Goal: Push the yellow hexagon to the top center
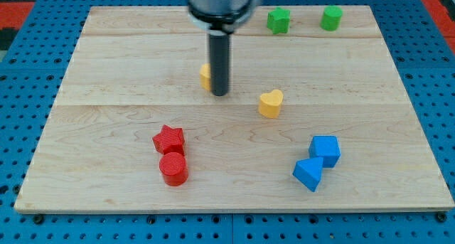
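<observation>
The yellow hexagon lies on the wooden board, a little left of centre and above the middle; the rod hides most of it. My tip stands right against the hexagon's right and lower side. A yellow heart lies to the right of my tip, apart from it.
A green star-like block and a green cylinder sit at the view's top right. A red star touches a red cylinder at lower left. A blue cube touches a blue triangle at lower right.
</observation>
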Motion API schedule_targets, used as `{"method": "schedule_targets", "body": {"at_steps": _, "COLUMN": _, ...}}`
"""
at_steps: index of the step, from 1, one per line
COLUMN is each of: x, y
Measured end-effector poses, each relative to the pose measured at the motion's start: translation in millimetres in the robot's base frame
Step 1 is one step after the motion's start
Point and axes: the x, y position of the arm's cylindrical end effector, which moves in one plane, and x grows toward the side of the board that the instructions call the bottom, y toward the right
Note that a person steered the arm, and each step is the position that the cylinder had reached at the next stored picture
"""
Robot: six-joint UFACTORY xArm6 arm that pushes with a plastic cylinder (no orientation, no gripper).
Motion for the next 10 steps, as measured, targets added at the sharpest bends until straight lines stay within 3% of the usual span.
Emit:
{"method": "schedule_targets", "body": {"at_steps": 1, "x": -42, "y": -20}}
{"method": "schedule_targets", "body": {"at_steps": 2, "x": -81, "y": 23}}
{"method": "schedule_targets", "body": {"at_steps": 3, "x": -99, "y": 44}}
{"method": "schedule_targets", "body": {"at_steps": 4, "x": -71, "y": 44}}
{"method": "schedule_targets", "body": {"at_steps": 5, "x": -80, "y": -10}}
{"method": "schedule_targets", "body": {"at_steps": 6, "x": -113, "y": -44}}
{"method": "schedule_targets", "body": {"at_steps": 7, "x": -139, "y": -14}}
{"method": "schedule_targets", "body": {"at_steps": 10, "x": -84, "y": 21}}
